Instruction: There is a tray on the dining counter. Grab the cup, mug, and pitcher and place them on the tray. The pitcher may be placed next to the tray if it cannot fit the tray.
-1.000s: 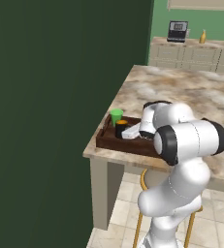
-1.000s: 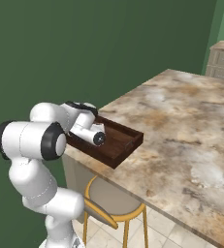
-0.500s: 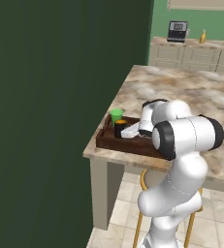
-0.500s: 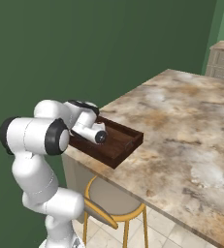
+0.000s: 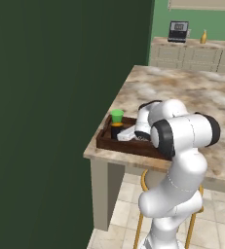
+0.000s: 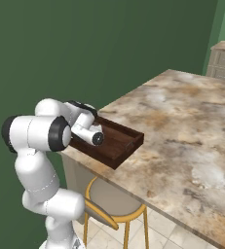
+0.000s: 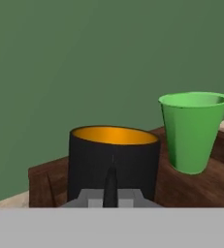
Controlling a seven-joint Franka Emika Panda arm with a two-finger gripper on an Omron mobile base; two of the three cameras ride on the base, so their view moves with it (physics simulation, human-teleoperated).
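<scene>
Seemingly the closed tool (image 7: 110, 186) pinches the mug (image 7: 113, 162), its handle hidden, beside cup (image 7: 193, 131)

stool (image 6: 115, 206), green wall (image 5: 60, 97), cream cabinets (image 5: 196, 53)

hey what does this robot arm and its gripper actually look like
The arm is glossy white, built of rounded, bulbous segments with dark black bands at the joints. A round dark cap sits on the end of one white link in the right base view. The gripper has a pale grey body and small grey fingers. No cables or markings are visible.
</scene>
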